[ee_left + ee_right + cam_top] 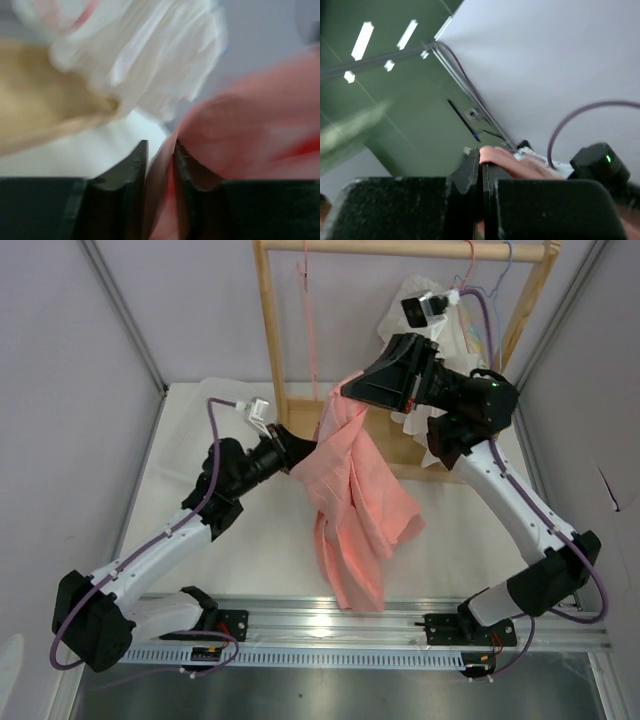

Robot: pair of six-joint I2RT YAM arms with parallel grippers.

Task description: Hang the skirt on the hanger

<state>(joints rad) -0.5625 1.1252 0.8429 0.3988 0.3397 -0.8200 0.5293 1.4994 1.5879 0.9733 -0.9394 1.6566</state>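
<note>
The salmon-pink skirt (355, 500) hangs in the air between my two grippers, and its lower part drapes down toward the table's near edge. My left gripper (298, 456) is slightly open around the skirt's left edge. In the left wrist view the cloth (240, 135) lies between the dark fingers (131, 172). My right gripper (352, 390) is shut on the skirt's top. In the right wrist view a pink fold (512, 162) bulges beside the closed fingers (470, 172). The pale-pink wire hanger (309, 325) hangs from the wooden rod, just left of the skirt's top.
A wooden rack (268, 330) stands at the back with its base board (410, 455) on the table. A white ruffled garment (440, 325) hangs at its right under a light-blue hanger (507, 265); it also shows blurred in the left wrist view (150, 50). Grey walls enclose both sides.
</note>
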